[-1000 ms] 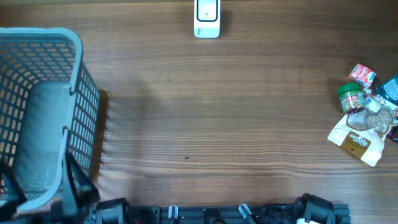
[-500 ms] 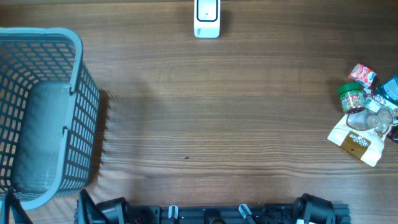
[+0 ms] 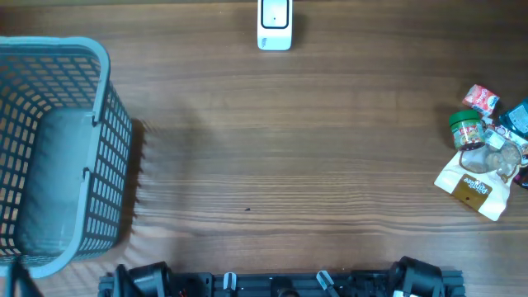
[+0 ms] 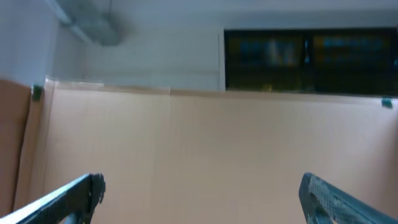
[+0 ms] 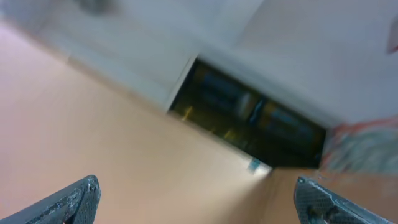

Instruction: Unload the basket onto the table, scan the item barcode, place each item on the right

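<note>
Wood-grain table [image 3: 289, 148] fills my overhead feed, with the arm bases [image 3: 280, 285] lined along its near edge.

Left gripper [image 4: 200, 186] is up on the wrist feed: jaws spread wide with nothing between them, just a tan panel [image 4: 186, 143] and a dark window [image 4: 311, 59] behind. Right gripper [image 5: 196, 190] is the same, jaws wide apart and empty, its camera tilted at a tan surface and a dark opening.

Moving outward on the overhead, the pile of items [image 3: 487, 153] sits at the table's right edge, well apart from the arm bases and outside both wrist views. I make out a green-lidded jar [image 3: 465, 128], a red packet [image 3: 481, 99] and a white pouch [image 3: 474, 188], bunched together and touching.

The barcode scanner [image 3: 275, 25] stands at the far edge, about centre. A grey-blue mesh basket [image 3: 103, 91] takes up the left side.
</note>
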`<action>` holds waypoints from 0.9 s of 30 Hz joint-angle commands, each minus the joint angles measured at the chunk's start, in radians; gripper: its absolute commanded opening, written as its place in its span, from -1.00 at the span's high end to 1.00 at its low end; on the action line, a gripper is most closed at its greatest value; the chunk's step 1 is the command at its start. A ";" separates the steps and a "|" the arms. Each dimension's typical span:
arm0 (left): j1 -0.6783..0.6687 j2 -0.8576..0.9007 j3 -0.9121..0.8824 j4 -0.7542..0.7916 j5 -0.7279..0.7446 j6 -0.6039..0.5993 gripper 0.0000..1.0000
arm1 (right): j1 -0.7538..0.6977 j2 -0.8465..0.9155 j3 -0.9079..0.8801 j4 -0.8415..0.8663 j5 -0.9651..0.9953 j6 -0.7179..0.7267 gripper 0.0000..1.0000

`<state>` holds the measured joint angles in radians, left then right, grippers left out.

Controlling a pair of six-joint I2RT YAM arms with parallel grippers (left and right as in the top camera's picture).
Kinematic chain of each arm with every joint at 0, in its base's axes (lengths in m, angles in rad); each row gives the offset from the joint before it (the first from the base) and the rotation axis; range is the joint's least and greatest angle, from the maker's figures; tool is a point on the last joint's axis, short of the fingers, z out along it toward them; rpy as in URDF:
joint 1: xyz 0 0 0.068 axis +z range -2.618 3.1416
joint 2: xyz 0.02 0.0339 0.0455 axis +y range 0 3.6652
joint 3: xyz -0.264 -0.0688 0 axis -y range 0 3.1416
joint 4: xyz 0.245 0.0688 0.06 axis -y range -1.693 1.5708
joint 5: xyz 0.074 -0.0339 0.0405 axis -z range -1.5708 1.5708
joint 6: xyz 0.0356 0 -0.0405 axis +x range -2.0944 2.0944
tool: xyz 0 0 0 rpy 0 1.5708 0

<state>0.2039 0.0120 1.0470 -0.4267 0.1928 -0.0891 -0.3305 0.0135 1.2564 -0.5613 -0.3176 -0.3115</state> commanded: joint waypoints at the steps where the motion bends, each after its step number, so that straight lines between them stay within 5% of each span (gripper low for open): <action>1: -0.004 -0.005 0.000 -0.163 0.016 -0.009 -1.00 | -0.002 -0.006 -0.235 0.089 -0.111 -0.023 -1.00; 5: -0.004 -0.005 -0.002 -0.308 0.031 -0.009 -1.00 | -0.002 -0.001 -0.479 0.227 -0.111 0.027 -1.00; 10: -0.004 -0.005 -0.002 -0.319 0.031 -0.009 -1.00 | -0.002 0.026 -0.822 0.524 -0.109 0.312 -1.00; 17: -0.004 -0.005 -0.002 -0.319 0.031 -0.009 -1.00 | -0.002 0.042 -1.187 0.937 -0.098 0.480 -1.00; 27: -0.004 -0.005 -0.002 -0.319 0.031 -0.009 -1.00 | -0.002 0.042 -1.228 0.703 -0.011 0.464 -1.00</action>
<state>0.2039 0.0120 1.0424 -0.7483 0.2081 -0.0891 -0.3309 0.0597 0.0368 0.2050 -0.3908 0.1318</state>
